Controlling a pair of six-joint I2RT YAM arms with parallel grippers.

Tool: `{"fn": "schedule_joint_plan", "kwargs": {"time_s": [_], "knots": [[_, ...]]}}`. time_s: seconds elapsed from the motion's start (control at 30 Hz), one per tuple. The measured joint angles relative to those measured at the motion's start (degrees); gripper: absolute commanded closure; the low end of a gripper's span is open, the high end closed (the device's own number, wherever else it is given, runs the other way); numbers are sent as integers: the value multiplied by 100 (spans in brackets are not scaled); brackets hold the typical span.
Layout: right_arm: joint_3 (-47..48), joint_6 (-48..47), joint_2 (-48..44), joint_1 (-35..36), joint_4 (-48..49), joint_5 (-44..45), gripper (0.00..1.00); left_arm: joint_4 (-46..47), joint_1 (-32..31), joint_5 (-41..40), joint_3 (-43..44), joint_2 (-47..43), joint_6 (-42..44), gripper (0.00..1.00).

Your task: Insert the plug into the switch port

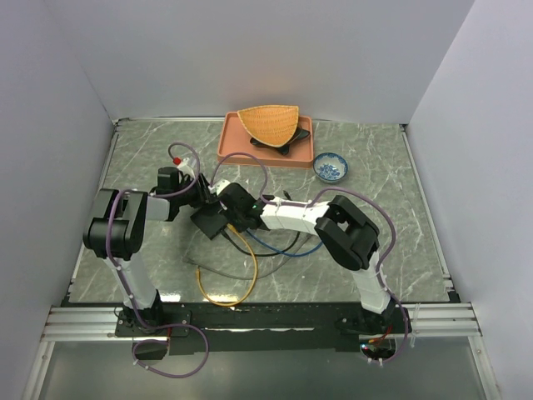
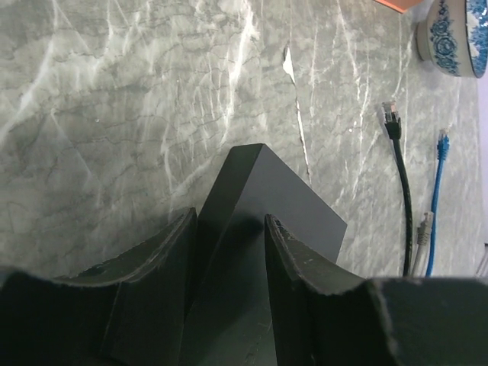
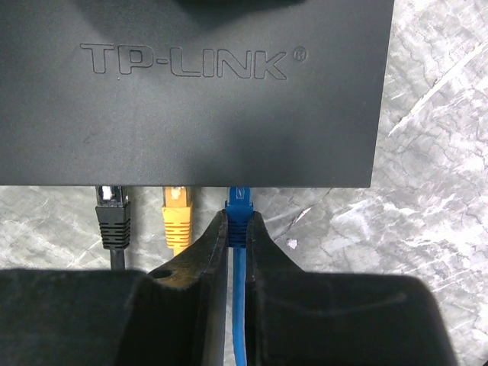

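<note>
The switch [image 1: 210, 223] is a flat black box marked TP-LINK [image 3: 191, 99], lying between the two arms. My left gripper [image 1: 198, 200] is part open at the switch, its fingers on either side of the box's raised edge [image 2: 255, 191]. My right gripper [image 3: 237, 219] is shut on the blue plug [image 3: 239, 202], whose tip sits at the switch's socket side. A black plug [image 3: 112, 213] and a yellow plug [image 3: 176, 217] sit in the sockets to its left.
An orange tray [image 1: 229, 146] at the back holds a wicker basket [image 1: 269, 121] on a black square dish. A blue-and-white bowl [image 1: 331, 167] stands to its right. Yellow [image 1: 229, 287], blue and black cables trail toward the near edge. Loose black [image 2: 392, 118] and blue [image 2: 442, 141] plugs lie on the table.
</note>
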Motion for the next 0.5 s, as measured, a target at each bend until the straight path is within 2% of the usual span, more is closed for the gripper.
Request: {"fn": "schedule_joint_plan", "kwargs": {"time_s": [0.17,0.4,0.5], "knots": [[101,15,33,-4,-170,2,100,-57,-42,-151,-90,-131,0,56],[251,26,79,-11,-402,-15,100,-249,-94,-319,-111,-264,20,51],[251,39,79,-11,-411,-20,93,-348,-111,-365,-94,-310,15,44]]}}
